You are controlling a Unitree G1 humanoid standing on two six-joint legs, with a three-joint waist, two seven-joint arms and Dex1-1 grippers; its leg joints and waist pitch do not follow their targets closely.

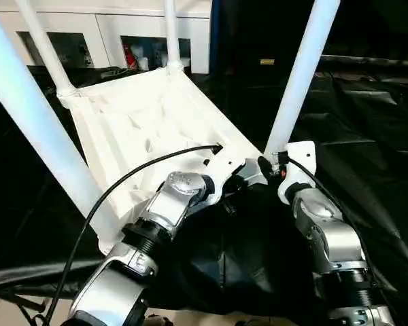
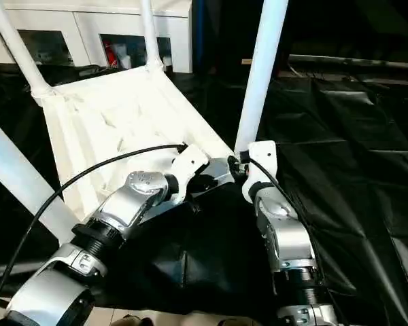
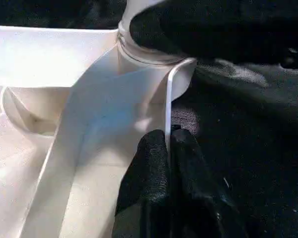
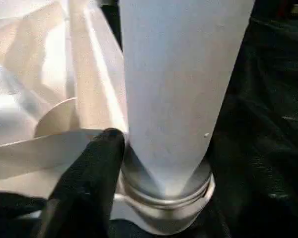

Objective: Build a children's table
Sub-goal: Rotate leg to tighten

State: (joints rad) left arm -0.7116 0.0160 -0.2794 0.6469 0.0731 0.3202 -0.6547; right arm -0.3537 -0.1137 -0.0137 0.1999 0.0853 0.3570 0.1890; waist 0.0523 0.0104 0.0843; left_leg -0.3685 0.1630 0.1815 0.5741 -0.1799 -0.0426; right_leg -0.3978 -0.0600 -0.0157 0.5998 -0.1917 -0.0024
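Upside down, the white children's table [image 1: 143,129] shows ribs and four legs.

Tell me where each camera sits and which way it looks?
Left eye view: on the head, looking forward and down at the upturned table top and legs, over both silver forearms.
Right eye view: beside it, same scene.
Left wrist view: on the left wrist, looking along the left gripper, shut on the top's rim.
Right wrist view: on the right wrist, facing the near leg, one black finger beside it.
Shared: both wrist views show that leg's corner socket.
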